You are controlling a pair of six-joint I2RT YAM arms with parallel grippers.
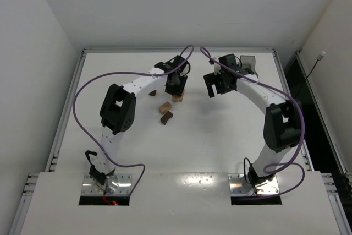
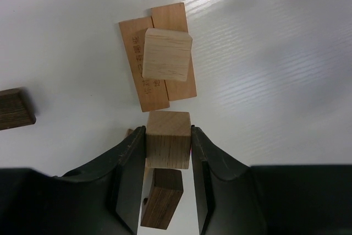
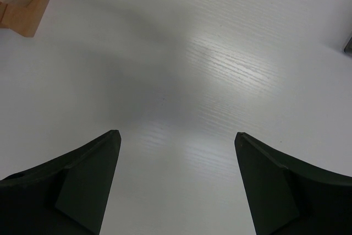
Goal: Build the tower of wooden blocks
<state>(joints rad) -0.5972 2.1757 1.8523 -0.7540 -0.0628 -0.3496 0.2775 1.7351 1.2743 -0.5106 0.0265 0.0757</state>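
Observation:
In the left wrist view my left gripper [image 2: 168, 134] is shut on a light tan cube [image 2: 168, 146], held above the table. Just ahead of it, two flat tan bars [image 2: 144, 83] lie side by side with another light tan cube [image 2: 166, 54] resting on them: the low tower [image 1: 179, 98]. A dark brown block [image 2: 162, 199] lies on the table under the jaws, and another dark brown block [image 2: 15, 108] sits at the left edge. My right gripper [image 3: 176, 142] hangs open over bare table, right of the tower, whose tan corner [image 3: 22, 1] shows top left.
Loose wood blocks [image 1: 164, 107] [image 1: 166, 117] lie on the table near the left gripper [image 1: 176, 85], with a small dark one [image 1: 153, 93] beside the arm. A translucent grey tray [image 1: 248, 63] stands at the back behind the right gripper [image 1: 215, 86].

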